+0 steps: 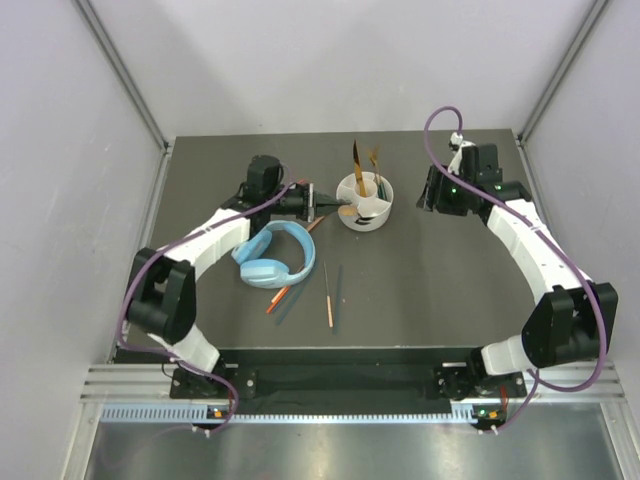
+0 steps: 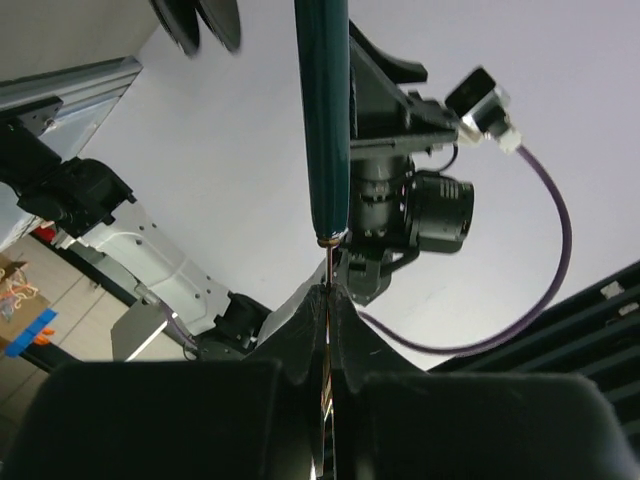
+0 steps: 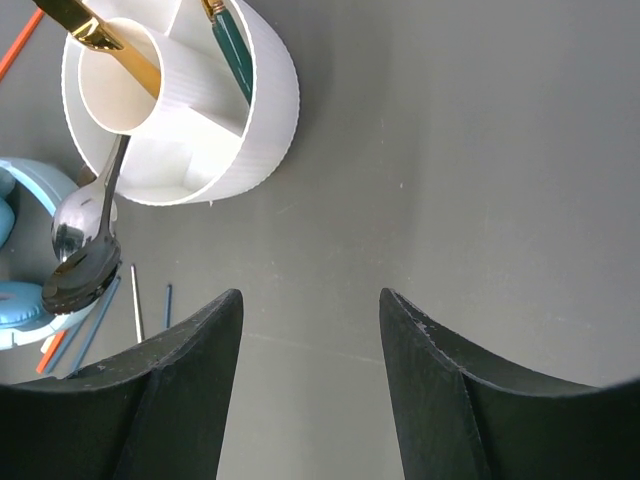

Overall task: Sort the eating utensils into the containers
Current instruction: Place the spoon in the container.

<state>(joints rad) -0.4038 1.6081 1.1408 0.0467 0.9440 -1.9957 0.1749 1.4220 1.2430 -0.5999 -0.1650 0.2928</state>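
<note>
With the left jaws clenched on just the thin neck of a teal-handled utensil (image 2: pixel 322 120) beside the white divided holder (image 1: pixel 366 222), right jaws released and empty, it may pivot and miss its compartment.

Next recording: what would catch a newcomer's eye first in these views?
The white divided holder mid-table with gold utensils standing in it, and the light blue headphones lying to its near left among loose chopsticks. The left gripper is shut on a teal-handled utensil right beside the holder, while the right gripper hangs open on its other side.
</note>
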